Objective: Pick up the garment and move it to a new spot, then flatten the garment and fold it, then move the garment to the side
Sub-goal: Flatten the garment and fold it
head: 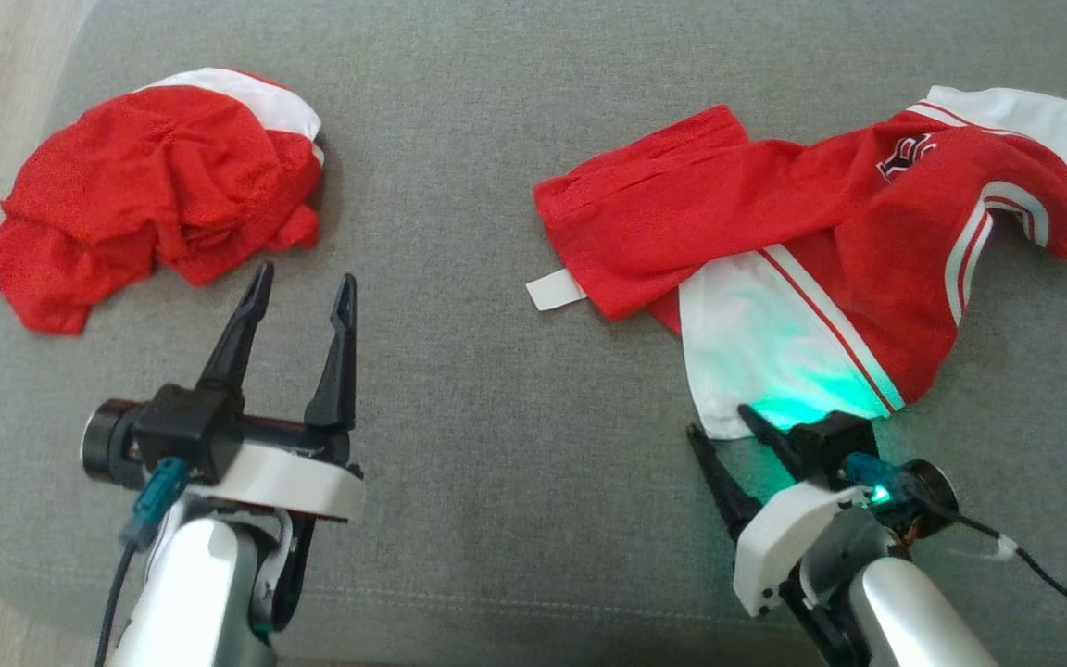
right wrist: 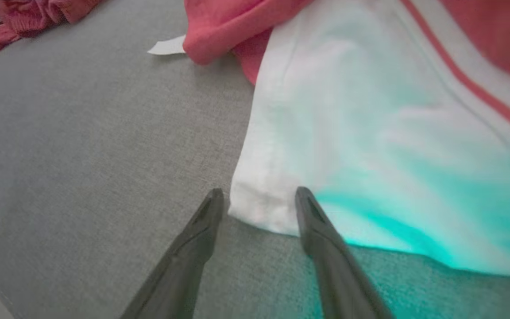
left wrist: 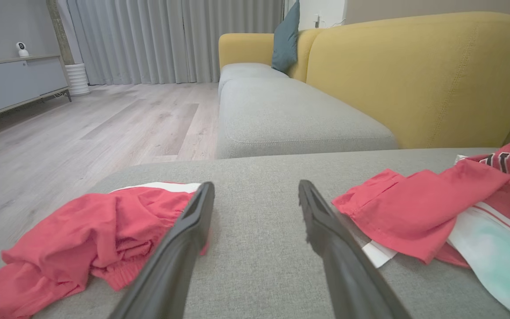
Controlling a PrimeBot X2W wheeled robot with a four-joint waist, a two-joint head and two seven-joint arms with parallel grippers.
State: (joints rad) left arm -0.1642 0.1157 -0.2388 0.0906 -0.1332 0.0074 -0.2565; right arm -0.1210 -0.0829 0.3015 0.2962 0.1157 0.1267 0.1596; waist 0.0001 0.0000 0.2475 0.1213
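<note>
A: Where does the garment lie?

B: The garment (head: 830, 222) rests on the grey cushion (head: 496, 417) in the right half of the head view. Its long axis runs left to right, rising toward the upper right corner. A white panel extends down toward the lower right.

A: Which arm is nearer?

B: The right end effector (head: 721, 421), at lower right. Its jaws stand apart and straddle the white hem corner (right wrist: 261, 210), which lies directly ahead, between the tips. Nothing is gripped.

A: And the other arm?

B: The left end effector (head: 304, 278), at lower left, is spread wide and empty. It sits just below a crumpled red heap (head: 144, 185), well apart from the garment.

A: Next step?

B: In my judgement, close on the corner, then lift.
</note>
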